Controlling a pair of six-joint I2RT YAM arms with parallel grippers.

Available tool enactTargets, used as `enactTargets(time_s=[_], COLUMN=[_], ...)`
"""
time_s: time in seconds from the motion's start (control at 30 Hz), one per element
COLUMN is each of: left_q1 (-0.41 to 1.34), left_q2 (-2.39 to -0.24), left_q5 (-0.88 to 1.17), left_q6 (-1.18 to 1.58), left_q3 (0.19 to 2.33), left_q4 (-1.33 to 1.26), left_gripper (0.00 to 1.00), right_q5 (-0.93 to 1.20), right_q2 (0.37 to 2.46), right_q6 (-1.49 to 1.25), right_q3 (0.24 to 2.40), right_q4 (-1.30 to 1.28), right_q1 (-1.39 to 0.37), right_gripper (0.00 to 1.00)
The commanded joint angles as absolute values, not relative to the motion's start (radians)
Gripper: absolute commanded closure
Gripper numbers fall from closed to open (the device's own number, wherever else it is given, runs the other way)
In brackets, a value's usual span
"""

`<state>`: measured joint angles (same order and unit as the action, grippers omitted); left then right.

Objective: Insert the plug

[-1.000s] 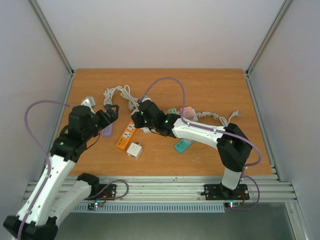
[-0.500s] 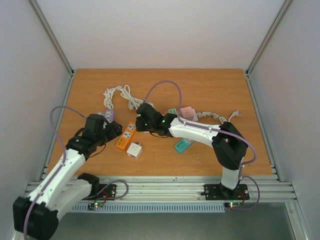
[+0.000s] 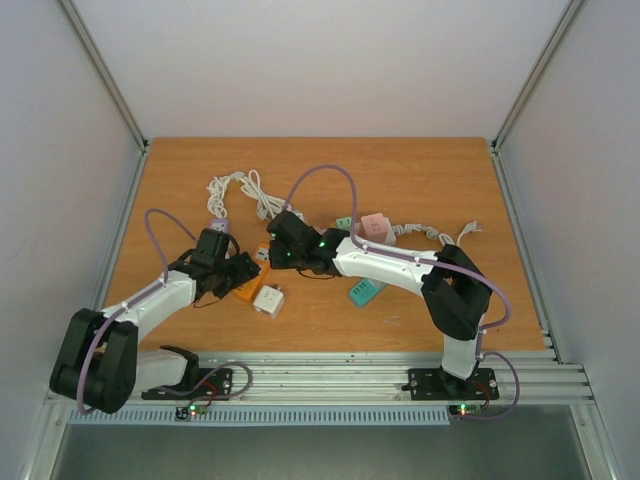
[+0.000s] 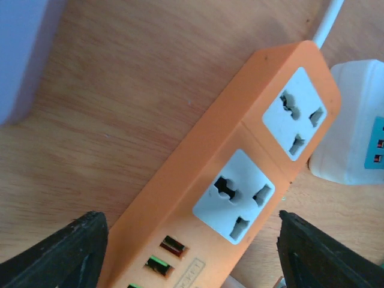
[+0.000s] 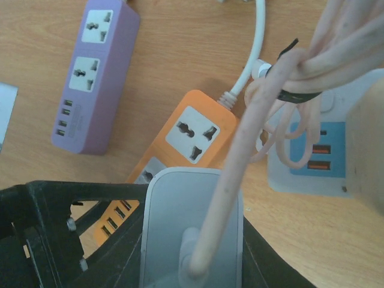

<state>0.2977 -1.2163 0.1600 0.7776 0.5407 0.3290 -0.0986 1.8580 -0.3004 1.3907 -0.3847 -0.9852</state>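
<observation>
**Plug poised over the orange strip, left claw set to brace it**

The right claw (image 5: 193, 243) is clenched on the plug (image 5: 192, 204), a smooth, pale grey block with rounded corners. Its pinkish rubbery cable (image 5: 240, 156) rises from the top and loops into a tied bundle at 1 o'clock. The plug hangs over the orange power strip (image 4: 180, 180), and an unused socket lies at 12 o'clock from it in the right wrist view. This looks like the line-up for insertion. The prongs are hidden beneath the body.

The left claw (image 4: 192, 252) is released and spread wide, with a dark finger on either side of the strip. I judge it is there to stop the light plastic bar from sliding on the wooden counter (image 3: 420, 180) when the plug presses down.

The strip is glossy and long, with square white socket faces and small USB slots. A matt purple strip (image 5: 96, 78) lies at 10 o'clock, well apart. A blocky white adapter (image 5: 312, 156) sits just beside the orange strip at 3 o'clock.
</observation>
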Motion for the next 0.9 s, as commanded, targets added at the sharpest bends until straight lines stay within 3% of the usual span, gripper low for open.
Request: enactTargets(time_s=[0.0,0.37,0.7,0.87], left_q1=[0.295,0.299,0.3,0.3], left_q2=[-1.246,-1.186,-1.062,-0.96], left_q5=[0.256,0.47,0.342,0.194], left_q6=[0.745,0.796,0.806,0.779], left_q3=[0.548,0.406,0.387,0.402], left_q4=[0.239,0.091,0.157,0.272], left_gripper=[0.25,0.33,0.4,0.39], right_q5=[-0.124,-0.223,-0.301,-0.382], right_q2=[1.847,1.916,2.013,2.077], right_q6=[-0.32,-0.262,-0.255,-0.291], right_q3=[1.426,1.513,1.615,1.703], right_q4=[-0.427,-0.588,-0.636,-0.665], right_q1=[-0.994,-0.995,-1.045,-1.063], right_gripper=[0.94,0.93,0.93,0.93])
